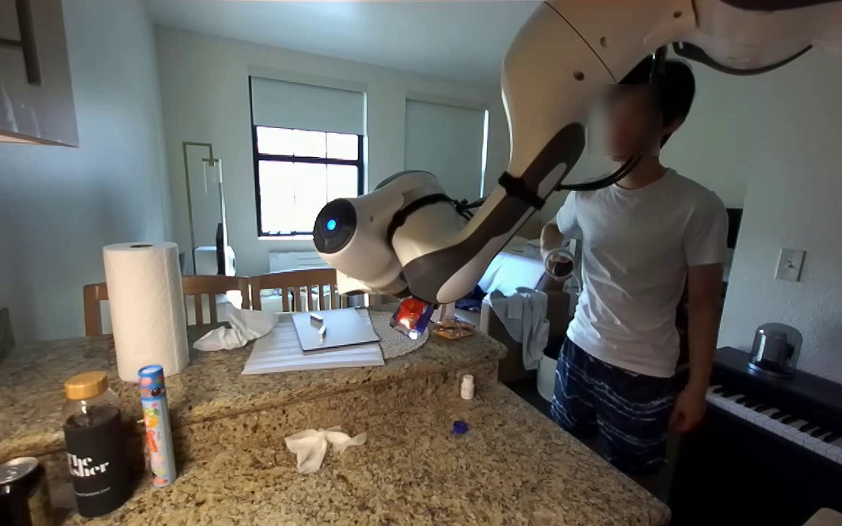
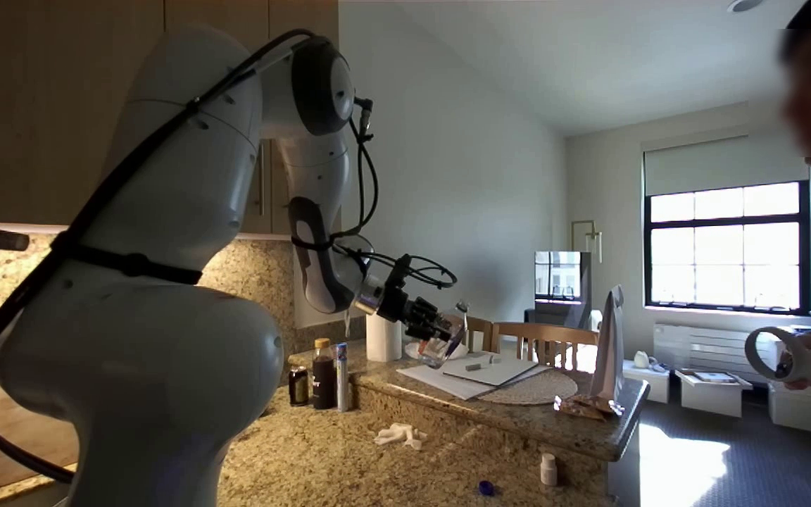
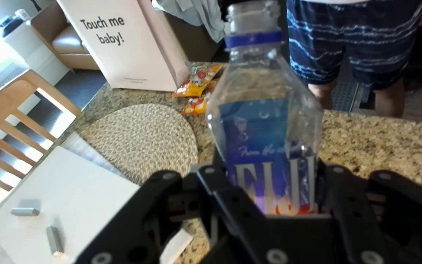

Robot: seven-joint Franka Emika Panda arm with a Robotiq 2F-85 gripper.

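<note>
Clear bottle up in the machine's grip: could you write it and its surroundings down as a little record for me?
Item: clear bottle, marked FIJI, no cap on, tilted in both exterior views
Held by: gripper, jaws closed on its sides
Raised counter: paper towel roll, white board, round woven mat, orange packets
Lower counter: blue cap, small white bottle, crumpled tissue
Nearby: person, standing, holding a white ring-shaped device

Glossy plastic bottle (image 3: 266,117); rough woven placemat (image 3: 150,135), perhaps straw.
</note>
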